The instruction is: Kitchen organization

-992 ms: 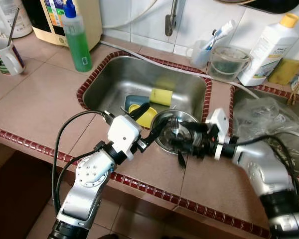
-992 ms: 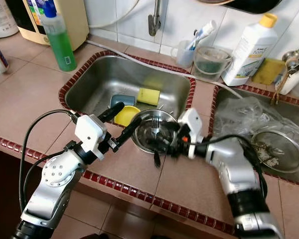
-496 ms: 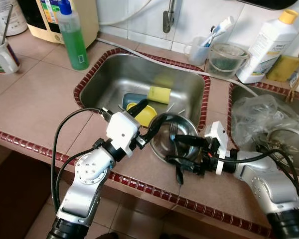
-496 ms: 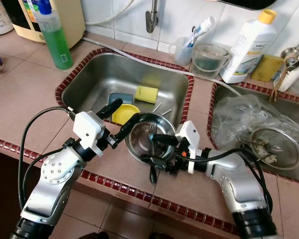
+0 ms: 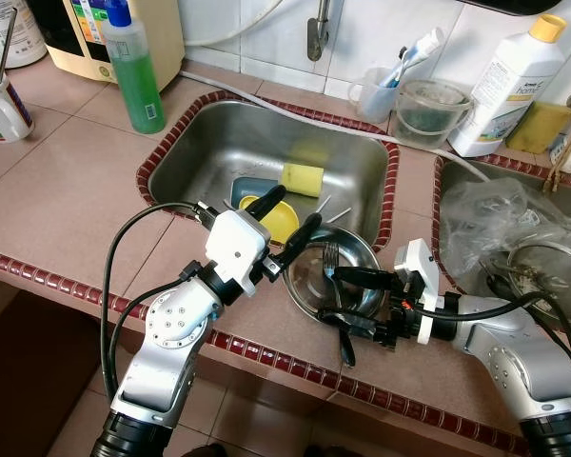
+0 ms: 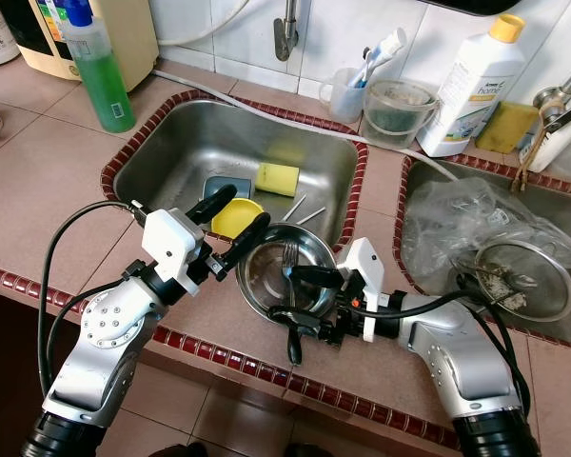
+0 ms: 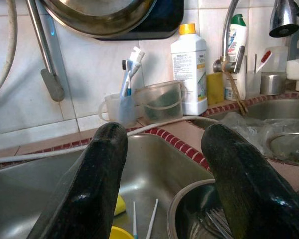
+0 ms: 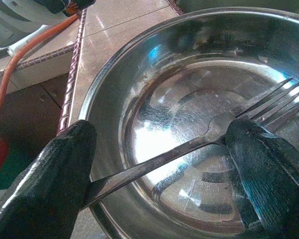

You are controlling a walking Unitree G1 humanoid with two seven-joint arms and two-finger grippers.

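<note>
- Two grippers flank the steel bowl [image 5: 331, 276], which sits on the tiled counter [image 5: 71, 195] at the front lip of the sink [image 5: 266, 152].
- Right gripper [image 5: 347, 300]: fingers spread, straddling the near rim and the fork [image 8: 199, 142] lying inside; not clamped, apparently.
- Left gripper [image 5: 284, 221]: fingers parted, empty, beside the bowl's left rim.
- Handling: bowl is light, rigid and slick; pinch the rim wall. Loose fork may slide and rattle.

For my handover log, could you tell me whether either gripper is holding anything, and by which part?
The right gripper straddles the near rim of the steel bowl, with a fork inside, but no firm clamp is visible. The left gripper is open, holding nothing.
</note>
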